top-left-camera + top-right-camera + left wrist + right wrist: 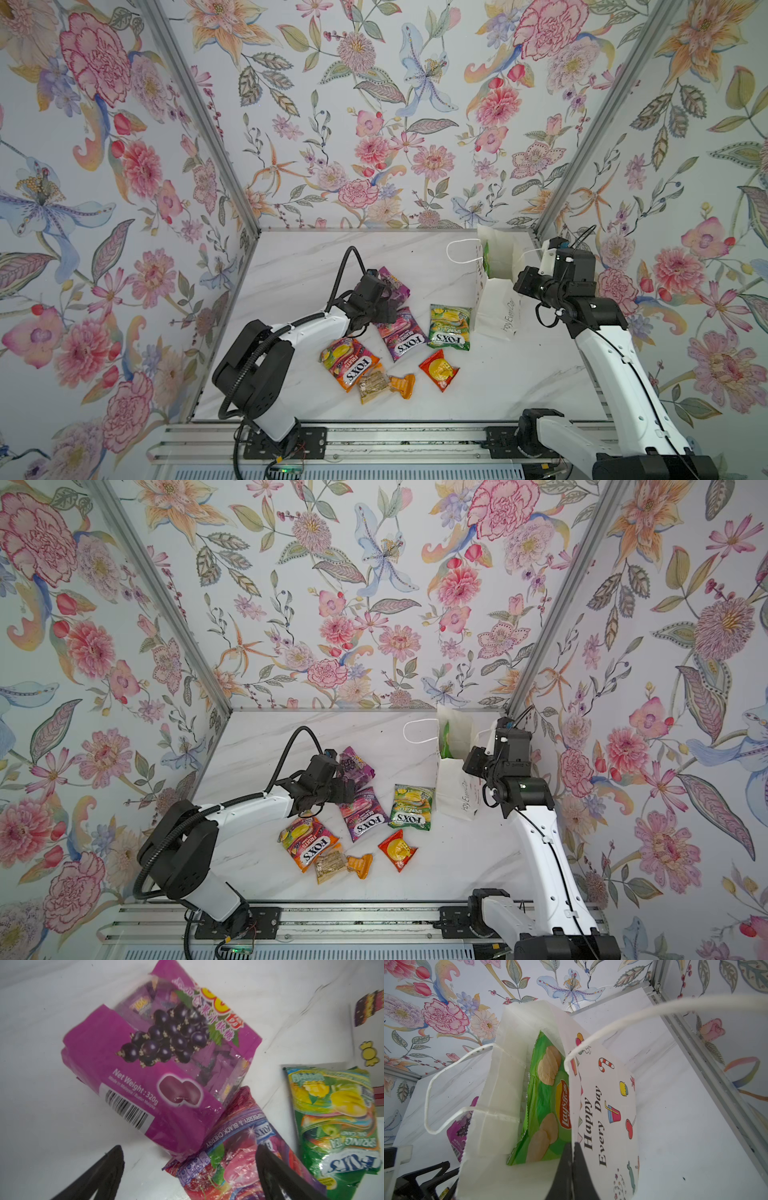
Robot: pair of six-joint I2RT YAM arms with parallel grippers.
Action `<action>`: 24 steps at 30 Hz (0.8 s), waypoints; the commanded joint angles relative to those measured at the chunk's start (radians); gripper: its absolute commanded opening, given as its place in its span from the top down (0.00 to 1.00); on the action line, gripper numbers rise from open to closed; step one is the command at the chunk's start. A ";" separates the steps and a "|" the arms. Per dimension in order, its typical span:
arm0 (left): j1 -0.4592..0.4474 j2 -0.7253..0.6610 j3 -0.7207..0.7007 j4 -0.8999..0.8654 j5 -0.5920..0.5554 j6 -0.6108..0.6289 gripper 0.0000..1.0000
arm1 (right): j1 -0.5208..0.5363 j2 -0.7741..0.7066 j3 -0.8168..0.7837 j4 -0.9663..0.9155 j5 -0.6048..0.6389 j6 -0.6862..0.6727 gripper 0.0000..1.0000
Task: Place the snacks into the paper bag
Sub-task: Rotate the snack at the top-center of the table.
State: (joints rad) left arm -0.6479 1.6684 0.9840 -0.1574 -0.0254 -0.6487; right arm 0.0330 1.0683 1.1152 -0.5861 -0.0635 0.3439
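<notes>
White and tall, the paper bag (608, 1105) with thin cord handles and grey "Happy Every Day" lettering is standing open on the marble-patterned white tabletop (519, 374). The right gripper (573, 1145) is pinching the rim of the bag's lettered panel, with its black jaws pressed together flat on the paper. Inside the bag, a glossy green chips bag (546, 1095) is standing on edge just behind that panel.

The other snacks are lying outside the bag on the tabletop. Nearest the bag's base, the green FOX'S candy bag (449, 328) is lying flat. Just beyond it, away from the bag, the purple FOX'S candy bag (401, 334) is lying with the glossy purple grape pack (145, 1064) overlapping one end of it. Farther from the bag, the red-orange sachet (438, 370), the orange FOX'S candy bag (351, 363), the small clear-wrapped beige bar and the small orange-wrapped candy (384, 384) are lying close together, the bar touching the orange bag.

The left gripper (189, 1147) is hovering over the grape pack, well apart from the paper bag. Its two black fingers (112, 1159) are spread wide and gripping nothing. One finger is sitting over bare tabletop and the other over the purple FOX'S candy bag; whether they are touching anything cannot be told.
</notes>
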 commanded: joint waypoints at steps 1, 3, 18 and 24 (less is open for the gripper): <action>0.009 0.056 0.040 -0.082 -0.079 0.030 0.01 | 0.005 -0.010 -0.023 -0.010 -0.005 -0.012 1.00; 0.023 0.071 0.035 -0.089 -0.098 0.026 0.01 | 0.003 -0.010 -0.023 -0.010 -0.005 -0.013 1.00; 0.401 -0.066 -0.168 0.044 0.009 -0.007 0.03 | 0.004 -0.019 -0.052 -0.009 -0.006 -0.018 1.00; 0.410 -0.185 -0.135 -0.038 -0.065 0.003 0.04 | 0.004 -0.027 -0.060 -0.008 -0.007 -0.020 1.00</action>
State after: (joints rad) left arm -0.2268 1.5669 0.8227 -0.1528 -0.0414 -0.6613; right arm 0.0330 1.0519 1.0821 -0.5777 -0.0635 0.3435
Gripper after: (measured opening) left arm 0.964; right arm 0.047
